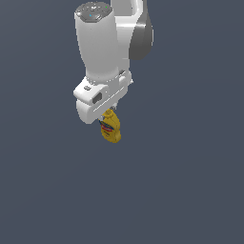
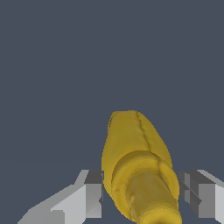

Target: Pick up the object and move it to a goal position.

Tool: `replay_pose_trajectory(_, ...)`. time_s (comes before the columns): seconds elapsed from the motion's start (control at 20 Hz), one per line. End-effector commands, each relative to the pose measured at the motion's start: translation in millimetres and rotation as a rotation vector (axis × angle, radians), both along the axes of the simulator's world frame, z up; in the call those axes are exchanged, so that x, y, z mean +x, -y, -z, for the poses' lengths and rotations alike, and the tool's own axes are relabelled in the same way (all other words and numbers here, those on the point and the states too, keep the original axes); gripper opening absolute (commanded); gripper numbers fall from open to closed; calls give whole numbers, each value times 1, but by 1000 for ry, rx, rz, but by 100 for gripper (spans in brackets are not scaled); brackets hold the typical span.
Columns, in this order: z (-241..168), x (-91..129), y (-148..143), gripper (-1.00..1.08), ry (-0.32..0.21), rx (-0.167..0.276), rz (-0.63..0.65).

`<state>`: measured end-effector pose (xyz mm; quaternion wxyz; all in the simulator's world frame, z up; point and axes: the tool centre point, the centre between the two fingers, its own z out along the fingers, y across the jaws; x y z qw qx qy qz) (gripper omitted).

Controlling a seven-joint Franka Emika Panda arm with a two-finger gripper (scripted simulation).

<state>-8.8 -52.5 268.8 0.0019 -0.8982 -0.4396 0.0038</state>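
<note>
The yellow mustard bottle [image 1: 111, 128] hangs below the white hand of the arm, with its cap end up between the fingers and its blue-and-red label facing the exterior view's left. My gripper [image 1: 111, 114] is shut on the bottle's upper part. In the wrist view the bottle [image 2: 131, 144] fills the gap of the gripper [image 2: 142, 194], with the tapered cap nearest the camera. One grey finger pad [image 2: 94, 199] presses one side of it and the other pad [image 2: 192, 197] sits at the opposite side. The fingertips are mostly hidden by the hand in the exterior view.
A plain dark grey-blue surface [image 1: 190, 190] fills the background in both views. The white arm link [image 1: 100, 43] rises above the hand. No other objects show.
</note>
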Motion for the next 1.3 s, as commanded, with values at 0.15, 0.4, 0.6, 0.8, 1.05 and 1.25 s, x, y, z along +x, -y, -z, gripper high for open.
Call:
replay_pose_trajectory(0.15, -64, 2, -11, -100, 9, -1, 0)
replay_pose_trajectory(0.4, -116, 3, -21, -100, 9, -1, 0)
replay_pose_trajectory(0.6, -156, 4, -28, -100, 9, -1, 0)
replay_pose_trajectory(0.8, -191, 6, -35, -100, 9, -1, 0)
replay_pose_trajectory(1.05, -226, 8, -41, -100, 9, 0, 0)
replay_pose_trajectory(1.25, -250, 9, -46, -100, 9, 0, 0)
